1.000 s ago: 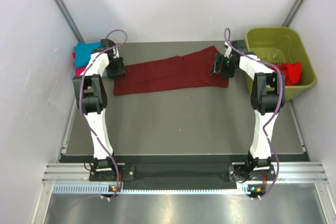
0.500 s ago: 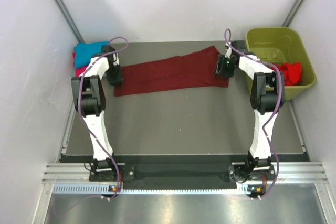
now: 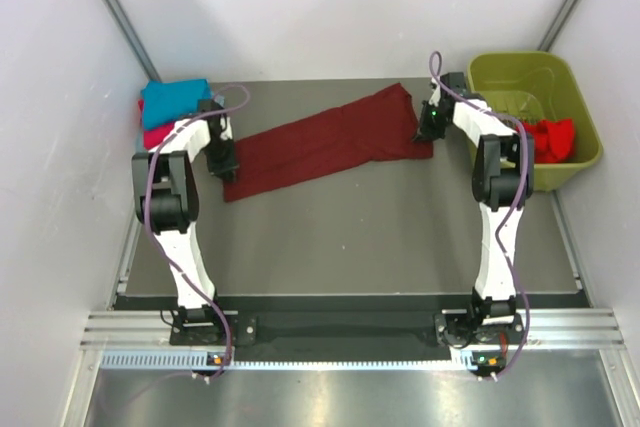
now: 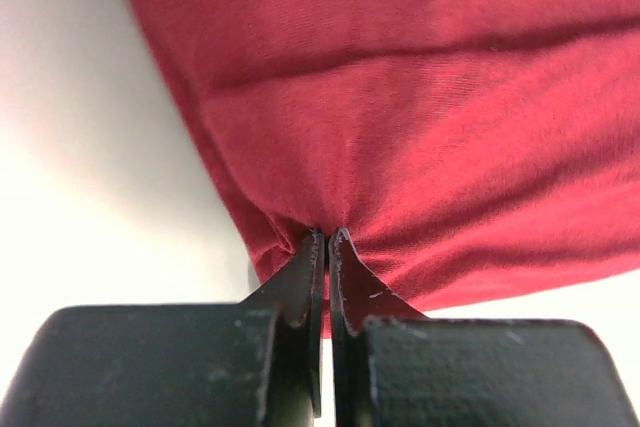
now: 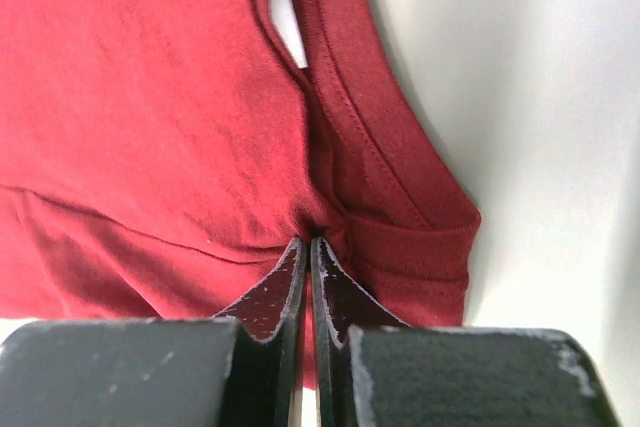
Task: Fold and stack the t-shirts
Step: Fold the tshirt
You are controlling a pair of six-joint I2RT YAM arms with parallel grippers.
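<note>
Pile on the left: a teal shirt is laid on top of a pink-red shirt, with a grey-blue one under it, at 10 o'clock on the grey table.
Left gripper: its jaws are pinched tight on the left end of the dark maroon shirt. A small bunch of cloth is squeezed between the black fingers.
Cloth by the left jaws: the shirt is spread out toward 12 o'clock from the fingertips, with soft folds running across it.
Dark maroon shirt: it is folded into a long, thin strip and laid flat on the table. It is slanted, with the low end at 8 o'clock and the high end at 2 o'clock.
Right gripper: its jaws are pinched tight on the right end of the same shirt, close to a thick stitched hem.
Basket: it is olive green, smooth plastic, with round corners, and is set at 2 o'clock on the table.
Bright red shirt: it is crumpled up inside the basket, on its right side.
Count: at least five shirts are seen, one of each colour. Two grippers and one basket are seen.
</note>
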